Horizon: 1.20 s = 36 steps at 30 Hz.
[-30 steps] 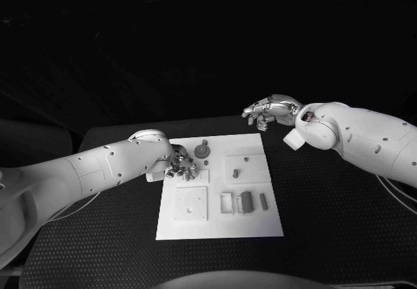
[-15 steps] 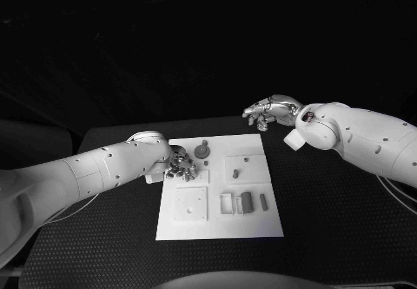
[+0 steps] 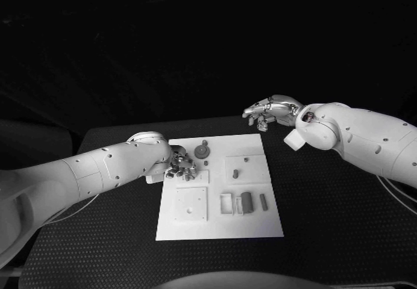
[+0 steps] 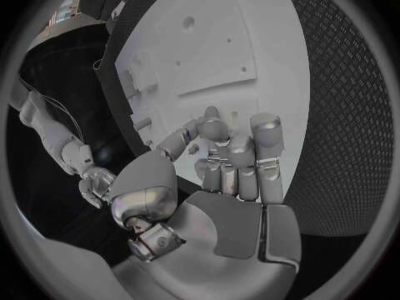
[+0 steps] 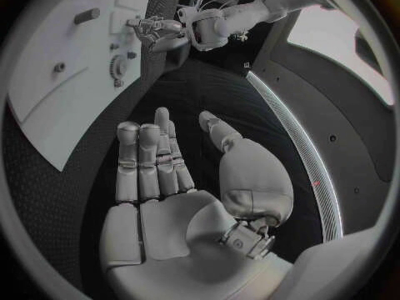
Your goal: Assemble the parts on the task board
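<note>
The flat white rectangular task board [image 3: 220, 208] lies in the middle of the black textured table [image 3: 330, 229]. My left hand [image 3: 182, 166] hovers over the board's left edge, fingers curled down over a small flat rectangular white plate; I cannot tell whether it holds anything. My right hand [image 3: 271, 111] hovers beyond the board's far right corner, empty, fingers apart. A grey toothed round part [image 3: 202, 149] sits just beside my left hand, and small grey bar-shaped parts [image 3: 247, 201] stand in slots on the board's near right.
</note>
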Each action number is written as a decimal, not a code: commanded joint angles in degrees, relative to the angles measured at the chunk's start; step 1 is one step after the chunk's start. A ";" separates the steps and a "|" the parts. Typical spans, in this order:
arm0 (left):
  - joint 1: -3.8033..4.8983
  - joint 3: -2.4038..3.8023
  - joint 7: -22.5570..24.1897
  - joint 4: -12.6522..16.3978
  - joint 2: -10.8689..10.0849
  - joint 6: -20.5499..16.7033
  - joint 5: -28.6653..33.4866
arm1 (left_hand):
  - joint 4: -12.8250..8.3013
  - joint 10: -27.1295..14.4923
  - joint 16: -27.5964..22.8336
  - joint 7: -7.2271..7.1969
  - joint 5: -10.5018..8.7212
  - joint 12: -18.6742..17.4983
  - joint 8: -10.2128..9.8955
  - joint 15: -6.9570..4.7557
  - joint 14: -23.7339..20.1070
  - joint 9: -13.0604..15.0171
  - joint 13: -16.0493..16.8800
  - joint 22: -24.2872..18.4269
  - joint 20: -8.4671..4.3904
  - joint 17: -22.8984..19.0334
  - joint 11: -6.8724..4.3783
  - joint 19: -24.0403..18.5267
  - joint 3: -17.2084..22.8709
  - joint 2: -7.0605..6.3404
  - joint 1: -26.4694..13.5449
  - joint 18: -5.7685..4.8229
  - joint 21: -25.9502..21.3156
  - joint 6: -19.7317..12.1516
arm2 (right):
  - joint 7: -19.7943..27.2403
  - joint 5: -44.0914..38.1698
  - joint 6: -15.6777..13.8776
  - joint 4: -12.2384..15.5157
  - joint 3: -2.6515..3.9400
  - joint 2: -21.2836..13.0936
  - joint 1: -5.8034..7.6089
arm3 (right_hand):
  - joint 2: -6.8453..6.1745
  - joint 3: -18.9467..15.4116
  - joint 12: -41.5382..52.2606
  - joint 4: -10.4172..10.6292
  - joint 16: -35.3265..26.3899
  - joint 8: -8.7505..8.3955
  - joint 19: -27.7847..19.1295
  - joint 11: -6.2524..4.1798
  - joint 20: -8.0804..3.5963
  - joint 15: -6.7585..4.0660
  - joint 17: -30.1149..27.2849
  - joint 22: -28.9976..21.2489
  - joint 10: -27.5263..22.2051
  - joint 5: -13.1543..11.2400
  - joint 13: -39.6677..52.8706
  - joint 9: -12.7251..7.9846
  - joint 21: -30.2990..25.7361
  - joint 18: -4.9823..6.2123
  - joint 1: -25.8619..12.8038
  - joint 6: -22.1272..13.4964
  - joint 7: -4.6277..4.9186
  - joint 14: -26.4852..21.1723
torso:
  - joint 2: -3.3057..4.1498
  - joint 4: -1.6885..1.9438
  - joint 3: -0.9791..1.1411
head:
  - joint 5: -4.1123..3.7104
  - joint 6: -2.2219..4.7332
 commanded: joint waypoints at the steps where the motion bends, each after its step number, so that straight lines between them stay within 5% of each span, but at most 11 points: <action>1: -0.05 -0.04 0.38 0.12 0.07 -0.84 -0.44 | -0.11 -0.37 0.28 -0.15 0.14 0.25 0.21 -1.48 -0.95 0.01 -0.09 0.99 -0.12 -0.06 -0.21 -0.21 0.32 4.08 4.05 2.20 0.00 0.41 | 0.38 -0.29 0.91 0.06 0.03 0.03 -0.02 | -0.07 0.21 0.22 0.00 0.19 0.00 -0.06 -0.25 -0.49 -0.30 -0.06 0.58 -0.27 0.24 -0.06 0.08 -0.30 2.67 -0.65 -0.02 0.54 -0.19 | -0.01 -0.01 0.00 | -0.02 0.05; 36: -0.26 -0.09 0.17 0.14 0.53 0.40 -2.45 | -0.05 -0.44 0.24 -0.12 -0.26 0.23 0.13 -1.49 -0.97 0.10 -0.19 0.95 -0.10 -0.21 -0.19 -0.22 0.22 4.12 4.05 2.20 -0.03 0.30 | 0.31 -0.31 1.21 0.08 0.03 0.11 -0.02 | -0.06 0.22 0.26 0.00 0.19 -0.01 -0.05 -0.25 -0.49 -0.30 -0.07 0.59 -0.27 0.24 -0.07 0.09 -0.31 2.67 -0.70 -0.01 0.54 -0.19 | 0.01 -0.03 0.02 | -0.11 -0.20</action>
